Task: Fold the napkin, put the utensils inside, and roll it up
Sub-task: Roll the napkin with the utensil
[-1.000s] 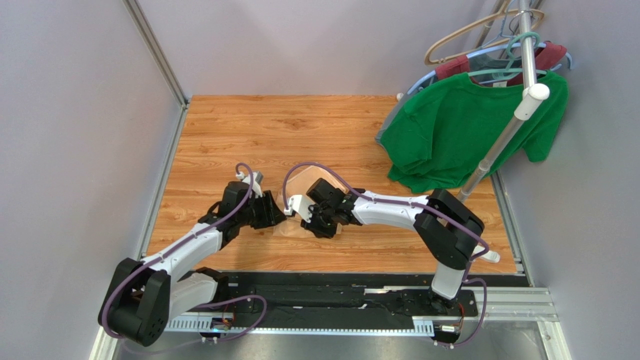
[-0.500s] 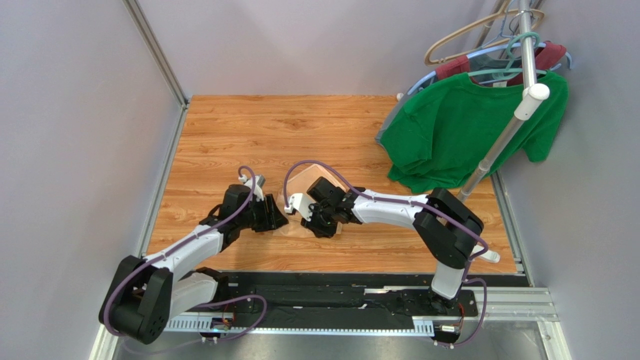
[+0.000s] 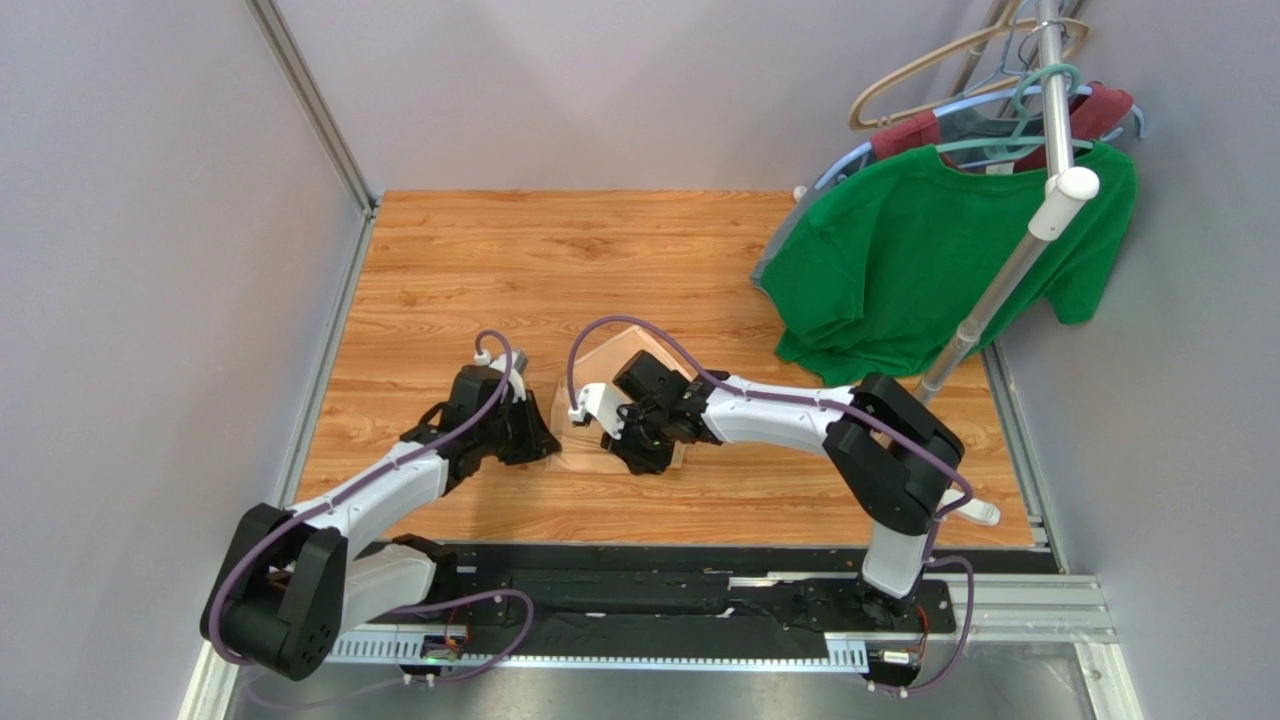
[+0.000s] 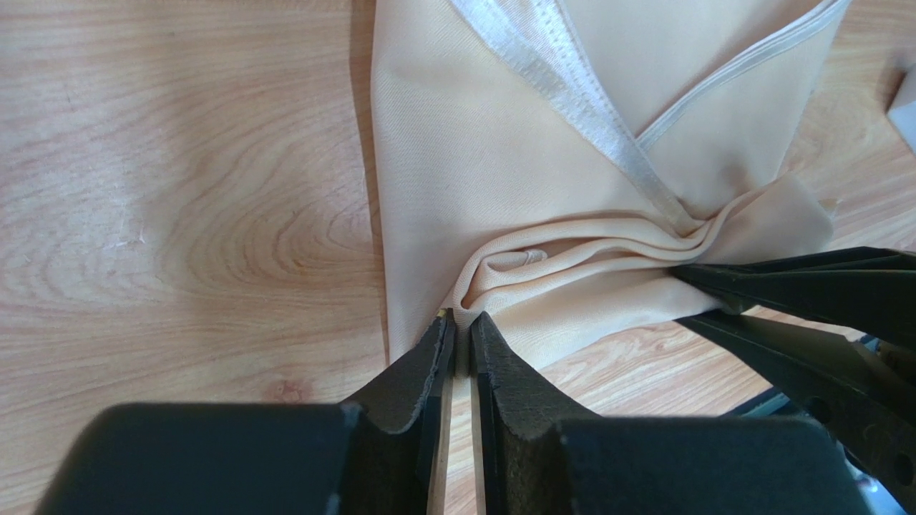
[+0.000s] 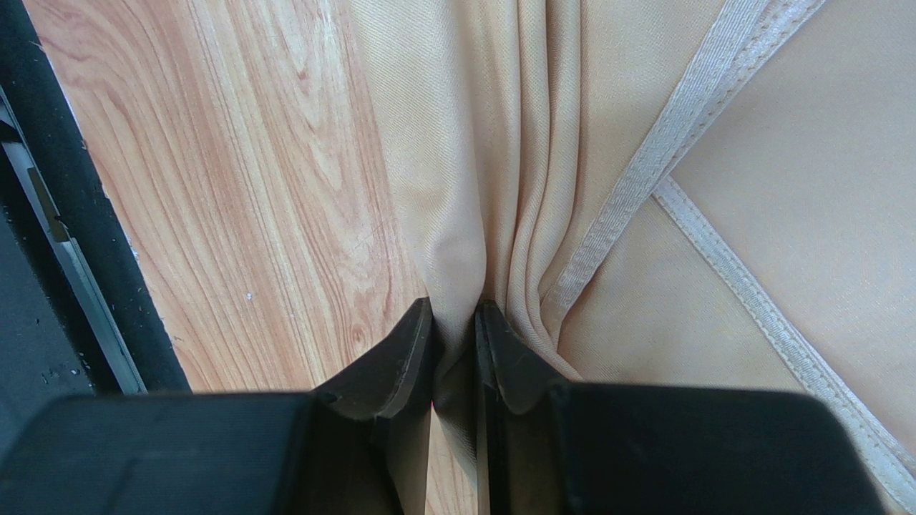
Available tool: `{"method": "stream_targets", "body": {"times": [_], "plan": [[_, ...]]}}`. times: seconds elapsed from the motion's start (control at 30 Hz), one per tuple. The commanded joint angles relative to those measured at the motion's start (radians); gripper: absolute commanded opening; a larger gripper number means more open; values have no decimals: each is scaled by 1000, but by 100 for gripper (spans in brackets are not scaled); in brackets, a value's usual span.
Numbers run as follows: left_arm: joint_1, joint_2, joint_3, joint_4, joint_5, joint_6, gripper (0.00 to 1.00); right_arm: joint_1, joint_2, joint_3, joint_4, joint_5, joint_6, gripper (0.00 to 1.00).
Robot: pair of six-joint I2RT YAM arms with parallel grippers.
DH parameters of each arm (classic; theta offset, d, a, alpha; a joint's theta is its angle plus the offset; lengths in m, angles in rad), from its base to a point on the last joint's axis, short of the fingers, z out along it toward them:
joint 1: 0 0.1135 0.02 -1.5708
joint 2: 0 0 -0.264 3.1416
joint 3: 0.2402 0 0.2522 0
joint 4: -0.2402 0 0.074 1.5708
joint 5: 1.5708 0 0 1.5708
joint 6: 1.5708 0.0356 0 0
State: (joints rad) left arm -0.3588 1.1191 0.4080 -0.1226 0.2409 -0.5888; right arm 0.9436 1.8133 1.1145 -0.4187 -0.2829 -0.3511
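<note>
The peach-tan napkin (image 3: 609,360) lies folded and bunched on the wooden table between my two arms. In the left wrist view the napkin (image 4: 516,161) shows a white hem and a gathered fold, and my left gripper (image 4: 460,322) is shut on its near edge. My right gripper (image 5: 457,313) is shut on a pinched ridge of the napkin (image 5: 753,215). From above, the left gripper (image 3: 550,438) and the right gripper (image 3: 643,447) sit close together at the cloth's near side. The right gripper's black fingers (image 4: 796,290) reach in from the right of the left wrist view. The utensils are out of view.
A green T-shirt (image 3: 932,270) hangs with other clothes on a white rack pole (image 3: 1022,248) at the back right. Grey walls and a metal frame rail (image 3: 323,360) bound the wooden table (image 3: 496,255). A black base rail (image 3: 676,593) runs along the near edge.
My left gripper has closed onto the napkin's near edge; it stood open a moment ago. The napkin's far fold stands slightly higher. The right gripper has kept its grip.
</note>
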Motion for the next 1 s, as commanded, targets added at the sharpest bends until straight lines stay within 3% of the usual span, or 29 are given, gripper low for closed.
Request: {"method": "stream_targets", "body": {"times": [0.0,0.17,0.23,0.37,0.47,0.63,0.7,0.97], "plan": [[4,42,54,-52,-20,-2,17,-9,75,-28,-101,-1,21,0],[4,71,104,-130,-41,-11,18,-16,75,-24,-118,-30,18,0],[4,61,110,-153,-80,-9,28,-20,78,-18,-132,-44,15,0],[4,48,150,-202,-100,46,63,-28,95,1,-160,-96,8,0],[4,15,169,-193,-89,85,73,-45,109,14,-184,-152,1,0],[4,-44,164,-95,-71,147,75,-106,129,41,-219,-254,0,0],[3,-68,126,16,-34,155,75,-132,148,57,-236,-301,-3,0],[-43,-38,12,343,222,218,74,-227,202,94,-278,-476,-22,0]]}}
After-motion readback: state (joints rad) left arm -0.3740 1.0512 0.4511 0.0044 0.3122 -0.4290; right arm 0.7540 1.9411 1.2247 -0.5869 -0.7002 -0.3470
